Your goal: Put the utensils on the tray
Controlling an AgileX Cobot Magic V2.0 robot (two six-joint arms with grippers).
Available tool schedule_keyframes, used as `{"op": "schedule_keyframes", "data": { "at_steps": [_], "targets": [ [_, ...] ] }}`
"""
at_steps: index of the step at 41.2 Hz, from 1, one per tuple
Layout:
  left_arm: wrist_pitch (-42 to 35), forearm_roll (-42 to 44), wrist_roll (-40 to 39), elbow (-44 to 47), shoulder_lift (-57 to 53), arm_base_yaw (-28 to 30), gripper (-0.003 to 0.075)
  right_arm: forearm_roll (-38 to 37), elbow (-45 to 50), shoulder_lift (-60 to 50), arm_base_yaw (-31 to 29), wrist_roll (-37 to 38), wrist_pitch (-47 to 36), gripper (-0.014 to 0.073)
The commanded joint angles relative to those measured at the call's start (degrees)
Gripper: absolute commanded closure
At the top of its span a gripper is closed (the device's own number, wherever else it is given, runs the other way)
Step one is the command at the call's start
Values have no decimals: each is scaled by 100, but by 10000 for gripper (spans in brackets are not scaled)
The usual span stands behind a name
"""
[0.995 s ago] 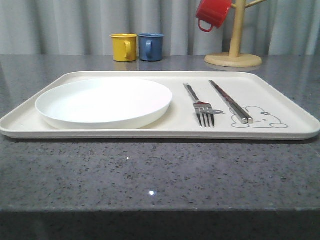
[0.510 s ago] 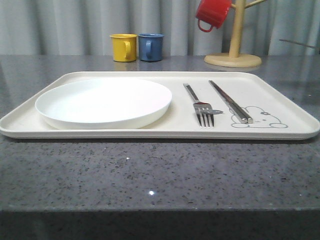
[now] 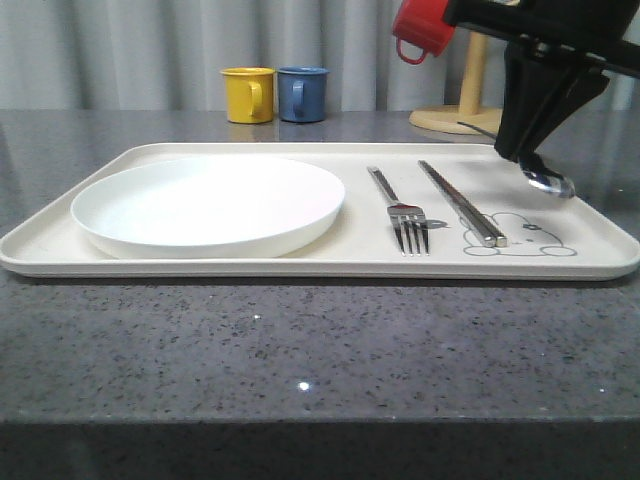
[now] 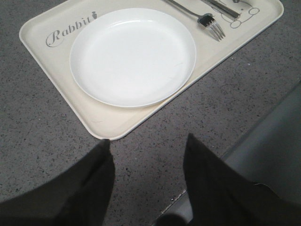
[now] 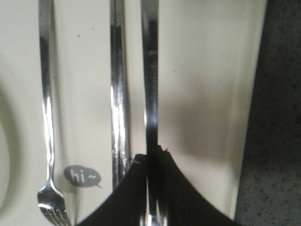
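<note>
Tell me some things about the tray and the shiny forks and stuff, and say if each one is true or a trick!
1. The fork lies on the tray. True.
2. The plate has food on it. False: it is bare and white.
3. The right gripper holds the spoon above the tray. True.
4. The chopsticks lie on the grey table beside the tray. False: they lie on the tray, next to the fork.
5. The yellow mug hangs on the wooden stand. False: it sits on the table beside the blue mug; the red mug hangs there.
</note>
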Motion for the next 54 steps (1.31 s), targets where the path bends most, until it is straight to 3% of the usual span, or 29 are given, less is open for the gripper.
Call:
{"op": "schedule_keyframes", "data": {
  "at_steps": [1, 15, 25, 32, 47, 54],
  "targets": [
    [-387, -109, -50, -148, -11, -43, 382, -32, -174, -127, 4, 53, -234, 589],
    [-387, -109, -50, -148, -11, -43, 382, -275, -174, 85, 4, 77, -277, 580],
    [-387, -109, -50, -148, -11, -43, 382, -282, -174, 85, 4, 77, -285, 343],
    [-387, -109, -50, -148, -11, -43, 382, -367, -210, -47, 4, -104, -406, 317],
    [-387, -109, -50, -148, -11, -43, 382, -462, 290, -1956, 383, -1879, -246, 317],
    [-387, -109, -50, -148, -11, -43, 382, -544, 1001, -3187, 437, -2057, -65, 317]
  ]
}}
